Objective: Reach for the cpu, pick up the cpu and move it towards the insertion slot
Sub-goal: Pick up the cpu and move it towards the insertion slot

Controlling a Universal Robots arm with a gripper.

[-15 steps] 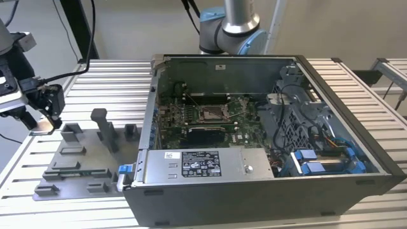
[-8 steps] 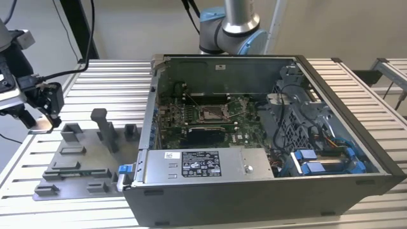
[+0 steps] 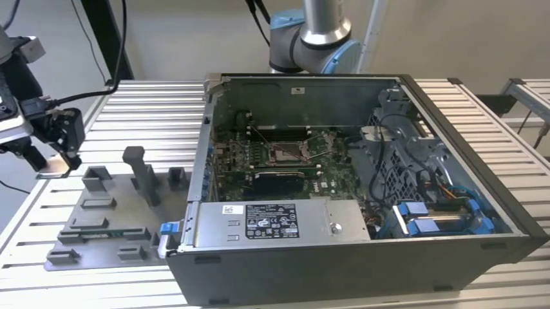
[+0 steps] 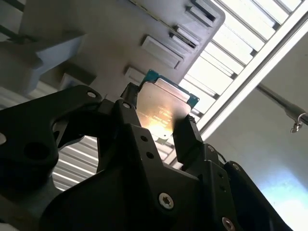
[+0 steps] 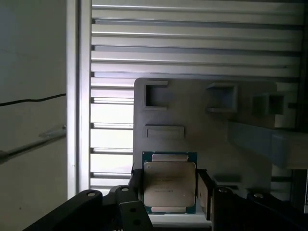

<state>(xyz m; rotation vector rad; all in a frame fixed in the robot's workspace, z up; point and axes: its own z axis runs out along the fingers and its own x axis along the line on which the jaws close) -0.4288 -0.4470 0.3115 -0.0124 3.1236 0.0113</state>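
Observation:
My gripper [image 3: 51, 158] hangs at the exterior view's left, over the far left corner of the grey fixture tray [image 3: 103, 215]. It is shut on the cpu [image 3: 54, 168], a small bright square at its tips. In both wrist views the cpu [image 5: 169, 182] [image 4: 163, 108] shows its silvery top face and green rim, clamped between the black fingers [image 5: 204, 190] [image 4: 185, 137] on two opposite edges. The insertion slot [image 3: 286, 152], a silver-framed square socket, lies on the green motherboard inside the open computer case, well off to the exterior view's right of the gripper.
The open computer case [image 3: 361, 257] has tall metal walls [image 3: 205, 129] between the gripper and the motherboard. Upright grey posts [image 3: 142, 174] and blocks stand on the fixture tray [image 5: 202, 134]. The slatted table [image 3: 146, 103] ends just left of the gripper. The arm's base [image 3: 313, 38] stands behind the case.

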